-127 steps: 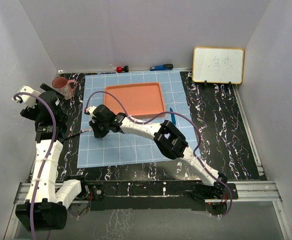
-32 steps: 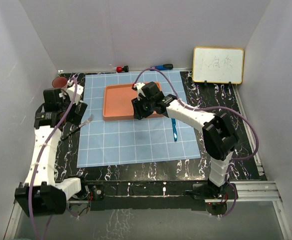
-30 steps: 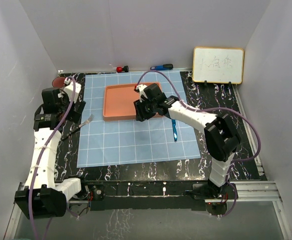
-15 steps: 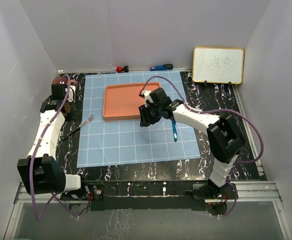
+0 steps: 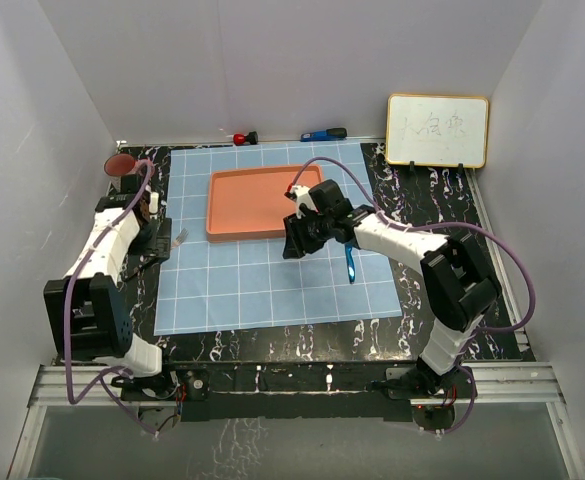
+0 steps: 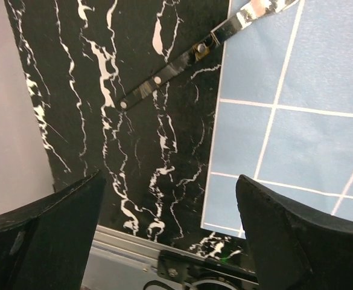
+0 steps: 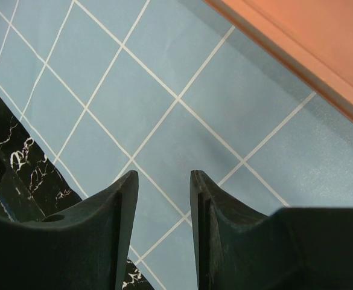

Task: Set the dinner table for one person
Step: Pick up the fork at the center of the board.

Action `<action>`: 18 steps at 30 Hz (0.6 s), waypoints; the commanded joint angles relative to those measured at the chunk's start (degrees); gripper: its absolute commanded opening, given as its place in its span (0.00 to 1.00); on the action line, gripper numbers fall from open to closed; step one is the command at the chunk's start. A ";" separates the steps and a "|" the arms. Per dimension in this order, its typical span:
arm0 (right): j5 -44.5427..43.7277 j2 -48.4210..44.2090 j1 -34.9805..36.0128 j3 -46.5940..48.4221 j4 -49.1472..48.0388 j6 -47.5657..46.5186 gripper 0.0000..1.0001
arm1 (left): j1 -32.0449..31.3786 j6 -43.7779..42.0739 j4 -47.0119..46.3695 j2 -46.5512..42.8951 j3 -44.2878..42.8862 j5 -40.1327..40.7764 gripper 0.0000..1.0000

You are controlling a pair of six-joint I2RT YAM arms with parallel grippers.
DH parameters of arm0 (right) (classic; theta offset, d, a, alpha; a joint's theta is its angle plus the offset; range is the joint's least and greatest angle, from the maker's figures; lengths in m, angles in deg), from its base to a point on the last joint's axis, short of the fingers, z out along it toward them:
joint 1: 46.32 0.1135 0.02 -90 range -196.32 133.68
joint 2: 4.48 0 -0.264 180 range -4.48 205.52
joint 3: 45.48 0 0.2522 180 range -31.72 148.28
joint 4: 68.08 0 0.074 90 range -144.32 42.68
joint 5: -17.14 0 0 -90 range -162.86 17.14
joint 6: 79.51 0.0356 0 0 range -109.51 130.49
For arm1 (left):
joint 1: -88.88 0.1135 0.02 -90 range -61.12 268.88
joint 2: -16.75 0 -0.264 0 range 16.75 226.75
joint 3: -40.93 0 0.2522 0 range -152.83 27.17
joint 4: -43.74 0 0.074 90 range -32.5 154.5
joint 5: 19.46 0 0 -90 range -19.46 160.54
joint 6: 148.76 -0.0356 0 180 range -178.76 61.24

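the black, white-veined marble dinner table (image 5: 427,215) fills the middle of the top view, with a light-blue white-gridded cloth (image 5: 262,285) spread at its centre. a flat orange rectangular tray (image 5: 247,200) sits on the cloth's upper half. the right gripper (image 7: 163,176) hovers over the cloth just below the tray's lower right corner, jaws a narrow gap apart and empty. at frame left, the left gripper (image 6: 170,181) is spread wide, empty, above bare marble. a shiny metal utensil (image 6: 164,75) lies across the cloth's left edge. a blue-handled utensil (image 5: 349,262) lies on the cloth's right side.
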 commanded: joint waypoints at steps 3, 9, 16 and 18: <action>5.16 -3.86 -0.79 -0.37 -5.25 0.60 0.39 | -0.66 -11.10 -6.79 6.00 -0.66 3.28 0.88; 5.71 -5.39 -0.97 -2.07 -5.35 1.11 0.40 | 0.87 -21.81 -6.32 14.59 -5.33 -9.34 0.88; 5.11 -7.43 -1.60 -3.47 -5.43 1.51 0.41 | 6.63 -27.94 -0.75 19.90 -10.59 -21.64 0.88; 5.17 -8.05 -1.84 -3.87 -5.44 1.33 0.41 | 8.23 -28.43 -1.97 19.52 -10.16 -21.57 0.88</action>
